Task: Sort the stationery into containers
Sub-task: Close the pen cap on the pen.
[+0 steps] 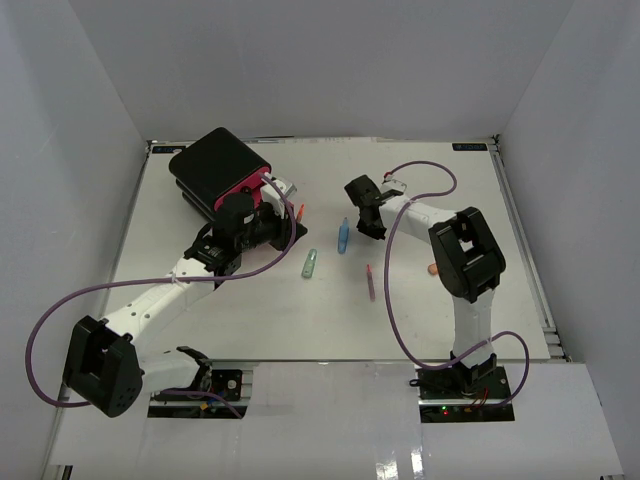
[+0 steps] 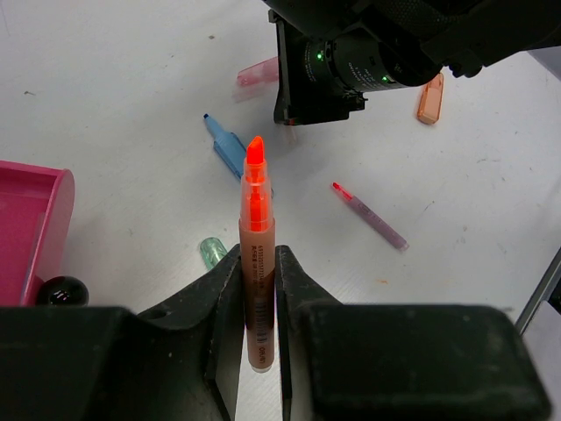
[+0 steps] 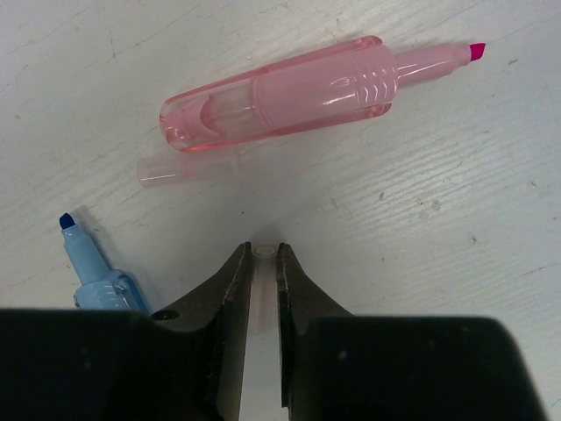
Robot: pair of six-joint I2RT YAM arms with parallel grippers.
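I think you have lots left: your left gripper (image 2: 259, 263) pinches an orange highlighter (image 2: 256, 210) near the open pink drawer (image 2: 31, 219), your right gripper (image 3: 265, 259) is nearly closed, and the pink highlighter (image 3: 289, 92) and blue highlighter (image 3: 96, 272) lie loose.

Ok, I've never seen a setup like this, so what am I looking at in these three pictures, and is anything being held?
Two robot arms are bolted to a white table. The wide picture comes from a fixed camera above; the other two come from cameras on each wrist. The left arm's fingers pinch an uncapped orange highlighter near the black box of pink drawers. The right arm's fingers are nearly shut beside a translucent pink highlighter; whether they pinch anything is unclear. Loose on the table: a blue highlighter, a pale green piece, a thin purple pen, a pale orange cap.
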